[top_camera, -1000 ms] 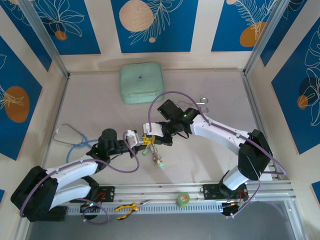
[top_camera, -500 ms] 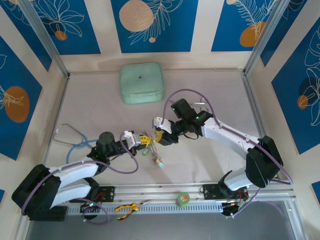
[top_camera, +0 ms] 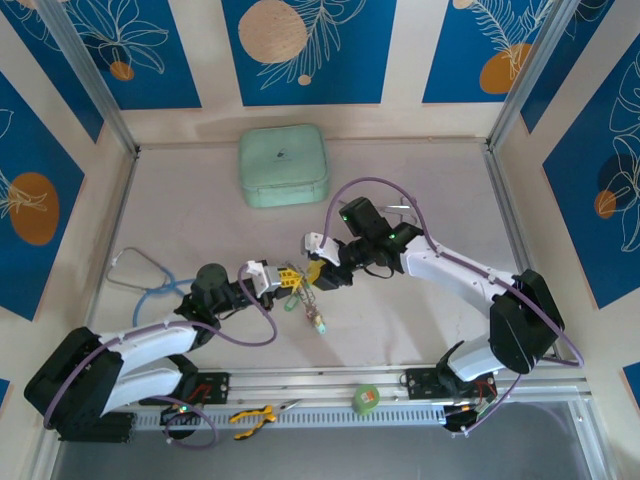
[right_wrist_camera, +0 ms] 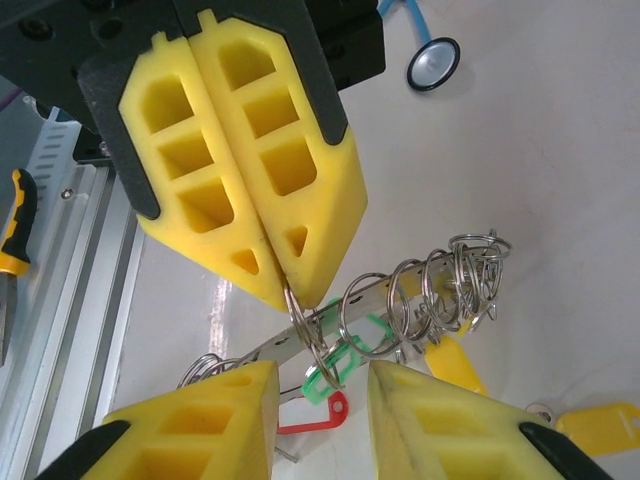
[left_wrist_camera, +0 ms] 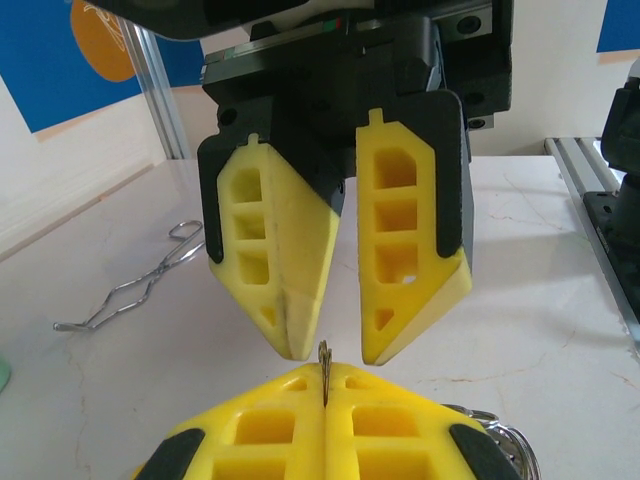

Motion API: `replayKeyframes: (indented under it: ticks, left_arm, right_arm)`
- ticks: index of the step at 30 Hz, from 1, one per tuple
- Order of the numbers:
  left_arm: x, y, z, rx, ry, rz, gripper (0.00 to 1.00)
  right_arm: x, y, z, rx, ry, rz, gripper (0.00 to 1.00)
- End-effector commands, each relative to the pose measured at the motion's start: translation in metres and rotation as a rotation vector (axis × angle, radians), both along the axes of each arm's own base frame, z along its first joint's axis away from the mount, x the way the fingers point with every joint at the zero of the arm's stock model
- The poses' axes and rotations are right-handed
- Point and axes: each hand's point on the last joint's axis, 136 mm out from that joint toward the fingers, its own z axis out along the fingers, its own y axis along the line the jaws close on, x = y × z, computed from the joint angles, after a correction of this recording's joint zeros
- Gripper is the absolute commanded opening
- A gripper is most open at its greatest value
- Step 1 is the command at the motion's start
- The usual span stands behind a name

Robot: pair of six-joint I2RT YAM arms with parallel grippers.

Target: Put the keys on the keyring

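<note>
Since a second ago the right fingers (top_camera: 320, 272) have let go and drawn back from the left fingers (top_camera: 287, 274). From above, they now stand parted just beside them. The left fingers are closed on the keyring (top_camera: 300, 285) over the middle of the tabletop (top_camera: 200, 200), and the keys (top_camera: 317, 322) with their coloured tags trail toward the near edge; I cannot tell if they hang or lie. The left arm alone now seems to carry the ring, freeing the right arm to regrip or fetch. Well apart are a mint case (top_camera: 283, 166) at the back, a stethoscope (top_camera: 140, 275) on the left, forceps (top_camera: 405, 205) behind the right arm, and green tape (top_camera: 366, 399) and pliers (top_camera: 252, 414) on the front rail; none blocks the work. In the left wrist view, its own fingers pinch a thin metal edge, and the right fingers (left_wrist_camera: 400, 250) stand open directly opposite. In the right wrist view, the left fingers (right_wrist_camera: 240, 150) are shut on a thin wire ring, just short of the flat band. Several small split rings with green, red and yellow tags are already threaded along it, and that crowding could snag the next approach.
</note>
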Motion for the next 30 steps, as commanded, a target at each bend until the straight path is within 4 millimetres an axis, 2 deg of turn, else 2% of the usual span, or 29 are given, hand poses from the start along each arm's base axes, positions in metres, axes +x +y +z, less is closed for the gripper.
replayKeyframes:
  ticks: [1, 3, 11, 16, 23, 28, 30]
  left_arm:
    - [-0.005, -0.004, 0.015, -0.046, -0.041, -0.036, 0.0]
    - [-0.005, -0.004, 0.015, -0.046, -0.041, -0.035, 0.0]
    - [-0.006, -0.004, 0.016, -0.047, -0.044, -0.038, 0.0]
    - [-0.007, -0.005, 0.019, -0.053, -0.05, -0.053, 0.0]
    - [-0.007, -0.005, 0.023, -0.06, -0.062, -0.054, 0.0]
    - [-0.007, -0.004, 0.02, -0.058, -0.057, -0.048, 0.0]
    - [-0.007, -0.004, 0.021, -0.061, -0.057, -0.047, 0.0]
  right_arm:
    - [0.0, 0.003, -0.001, 0.002, -0.014, 0.021, 0.29]
    - [-0.002, 0.004, -0.001, 0.001, -0.008, 0.031, 0.28]
    - [-0.004, 0.001, -0.007, -0.02, 0.013, 0.033, 0.02]
    - [-0.004, 0.002, -0.017, -0.052, 0.047, 0.029, 0.0]
    - [0.0, 0.008, -0.022, -0.066, 0.063, 0.026, 0.01]
    - [0.003, 0.003, -0.014, -0.011, 0.059, -0.002, 0.22]
    - [0.0, 0.0, -0.01, 0.025, 0.057, -0.001, 0.27]
